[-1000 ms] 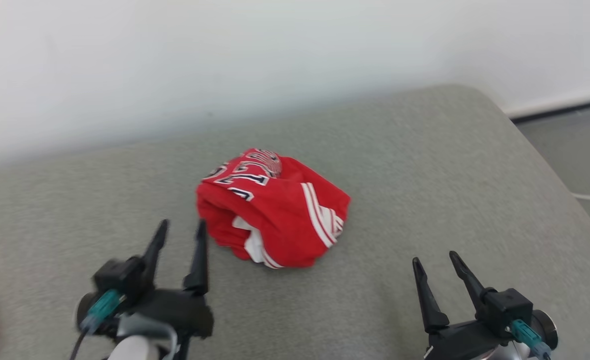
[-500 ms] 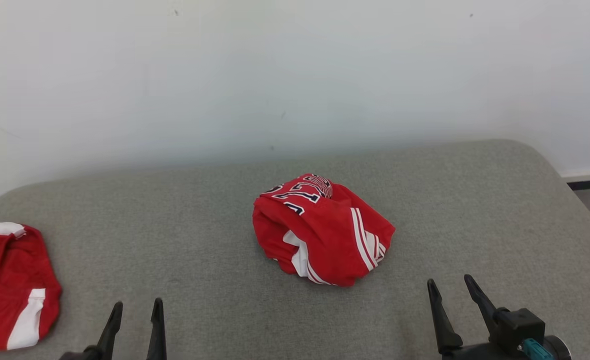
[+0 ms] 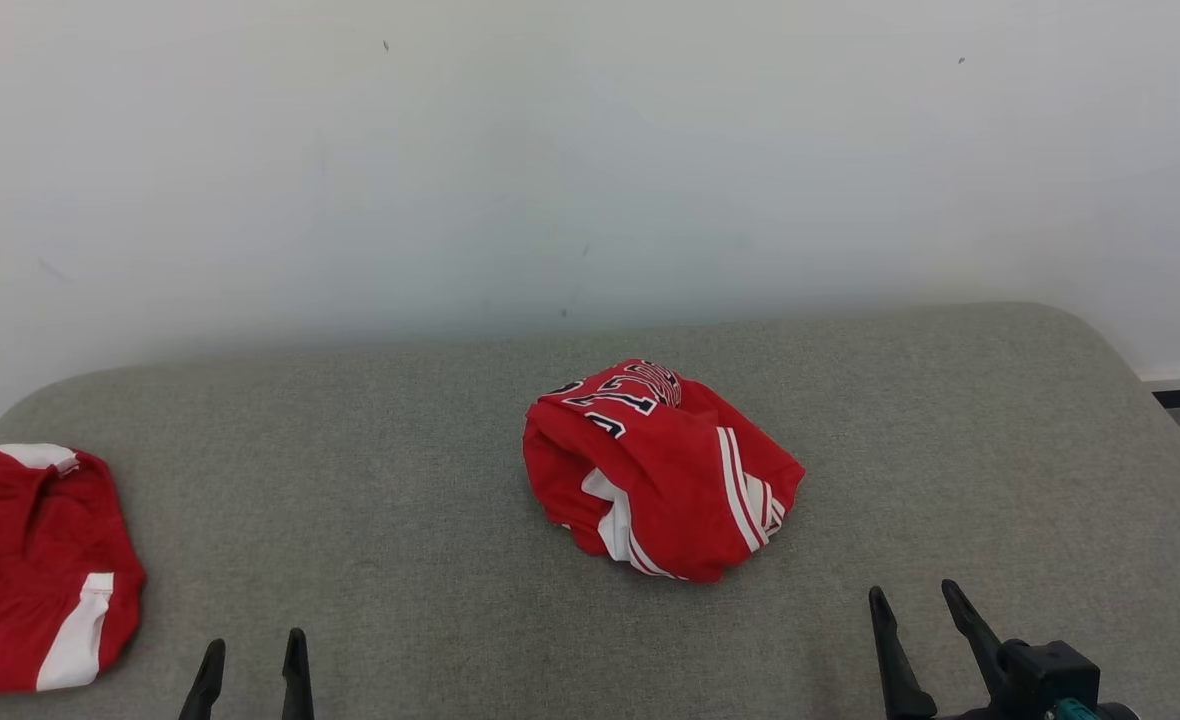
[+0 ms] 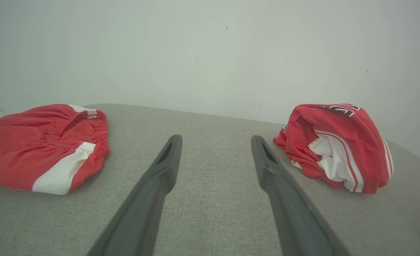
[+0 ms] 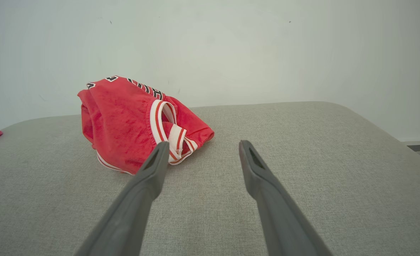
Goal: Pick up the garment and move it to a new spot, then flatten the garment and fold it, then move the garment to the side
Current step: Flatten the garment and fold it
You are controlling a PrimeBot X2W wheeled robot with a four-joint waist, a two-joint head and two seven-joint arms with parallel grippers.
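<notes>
A crumpled red garment (image 3: 660,470) with white stripes and dark lettering lies bunched in the middle of the grey padded surface (image 3: 400,500). It shows at the right in the left wrist view (image 4: 334,145) and at the left in the right wrist view (image 5: 135,121). My left gripper (image 3: 252,650) is open at the lower left, well short of the garment, with nothing between its fingers (image 4: 215,140). Near the lower right my right gripper (image 3: 915,600) stands open and empty too (image 5: 202,145), just in front of and to the right of the garment.
A second red piece with a white stripe (image 3: 35,570) lies at the surface's left edge, also seen in the left wrist view (image 4: 42,145). A white wall (image 3: 590,150) runs behind. The surface's rounded right corner (image 3: 1100,340) drops to the floor.
The head camera has tilted up and turned, so the whole picture shifted and the left red piece came into view. Both grippers sit lower in the picture and remain open. The garment lies unchanged.
</notes>
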